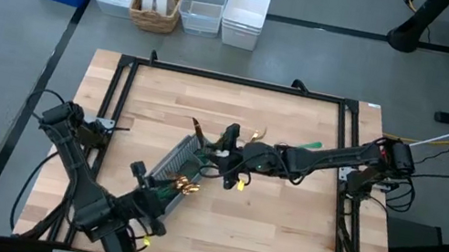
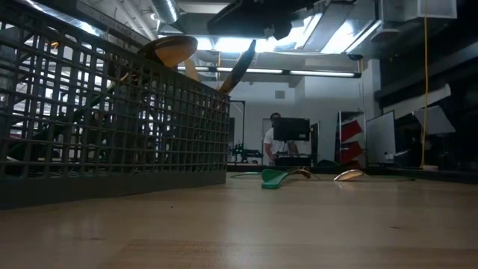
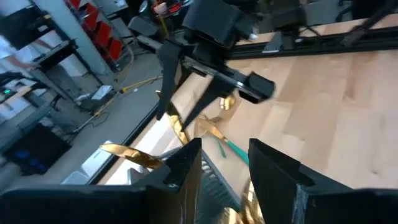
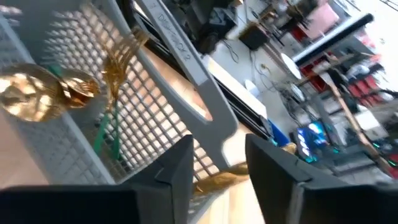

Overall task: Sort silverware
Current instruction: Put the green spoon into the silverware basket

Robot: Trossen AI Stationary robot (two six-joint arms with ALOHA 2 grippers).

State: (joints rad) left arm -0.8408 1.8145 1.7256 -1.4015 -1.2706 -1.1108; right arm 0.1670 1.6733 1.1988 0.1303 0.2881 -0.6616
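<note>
- Silverware (image 4: 37, 99): gold heads stand in the mesh caddy (image 1: 176, 162) at table centre; a few pieces (image 2: 287, 175) lie loose on the table (image 1: 279, 238) toward one o'clock. Handles are mostly hidden by mesh.
- Right gripper (image 1: 228, 150) hovers at the caddy's two o'clock end, jaws spread, empty.
- Left gripper (image 1: 158, 196) sits at the caddy's seven o'clock, jaws parted.

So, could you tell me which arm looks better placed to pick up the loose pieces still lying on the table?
Probably the right. Its gripper hovers open at the caddy's far end, near the loose silverware on the wood. The left gripper, also open, sits at the caddy's near end, farther from it.
</note>
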